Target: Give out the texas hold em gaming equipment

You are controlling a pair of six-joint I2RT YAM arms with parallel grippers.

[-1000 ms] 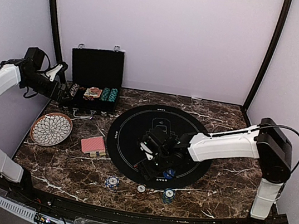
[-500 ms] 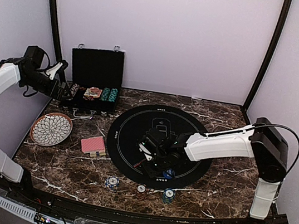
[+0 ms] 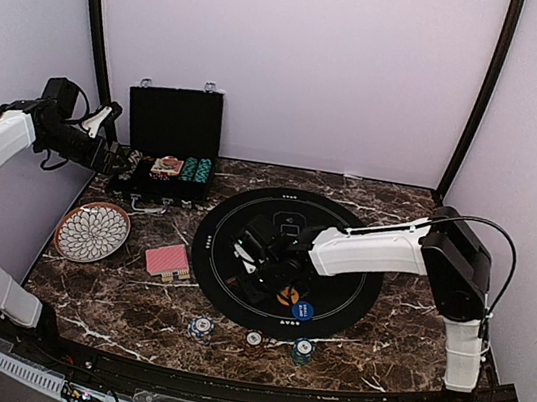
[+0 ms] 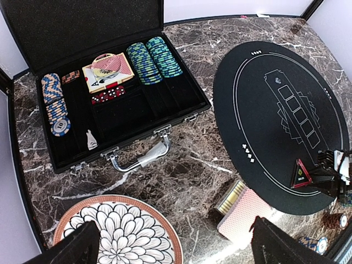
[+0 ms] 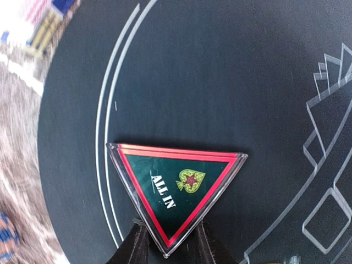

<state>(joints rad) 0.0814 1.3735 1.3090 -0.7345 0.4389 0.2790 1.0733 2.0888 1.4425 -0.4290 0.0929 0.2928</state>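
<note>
Right tool (image 5: 168, 242) clamped on one corner of ALL IN triangle (image 5: 176, 184), over left side of round black mat (image 5: 220, 71). Skinny grip imo, so lower it flat before letting go, clear of orange disc (image 3: 288, 295). Left tool (image 4: 176, 245) spread wide above chip case (image 4: 137, 110).

ALL IN triangle (image 5: 176, 192) tip pinched between fingers (image 5: 135, 250), over black mat (image 5: 247, 82).
</note>
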